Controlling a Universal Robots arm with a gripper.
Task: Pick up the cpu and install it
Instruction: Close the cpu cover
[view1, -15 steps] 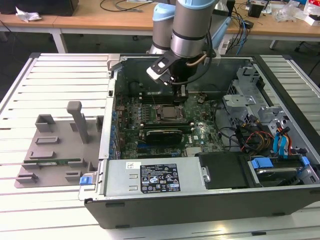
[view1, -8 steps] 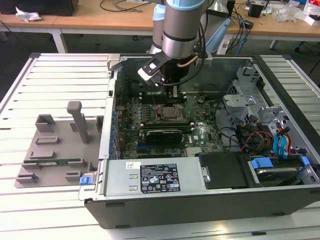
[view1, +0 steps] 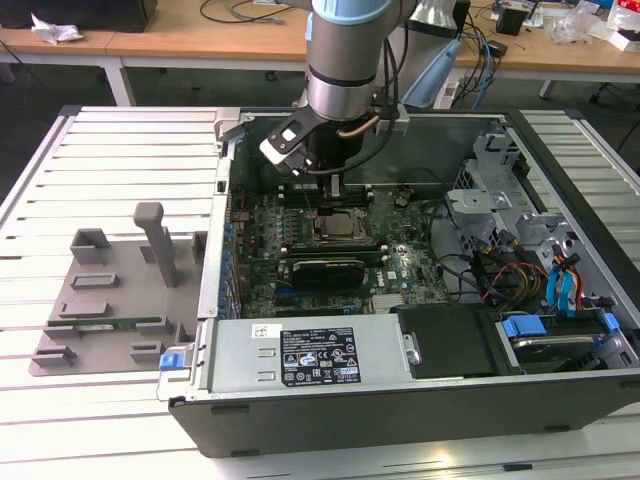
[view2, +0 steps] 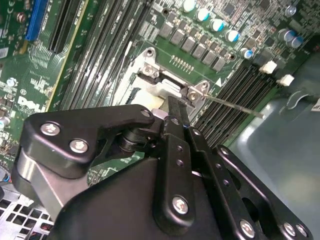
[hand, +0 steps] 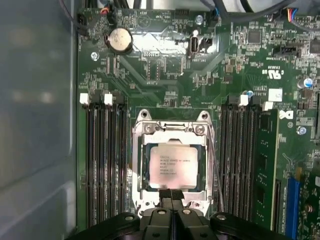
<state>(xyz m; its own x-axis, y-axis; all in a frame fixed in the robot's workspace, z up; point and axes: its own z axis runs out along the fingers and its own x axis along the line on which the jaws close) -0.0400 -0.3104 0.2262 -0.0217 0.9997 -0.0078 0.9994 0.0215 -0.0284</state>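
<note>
Black end effector — closed tight, gripping nothing — hangs near the cpu seated in its socket frame.

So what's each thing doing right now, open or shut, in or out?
cpu: lying flat inside the socket frame.
socket frame: sits around the cpu; cannot tell if it is clamped.
gripper: shut, holding nothing, tips by the cpu's edge.
computer case: open, with the board showing.
memory slots: most look empty, one holds a module.
</note>
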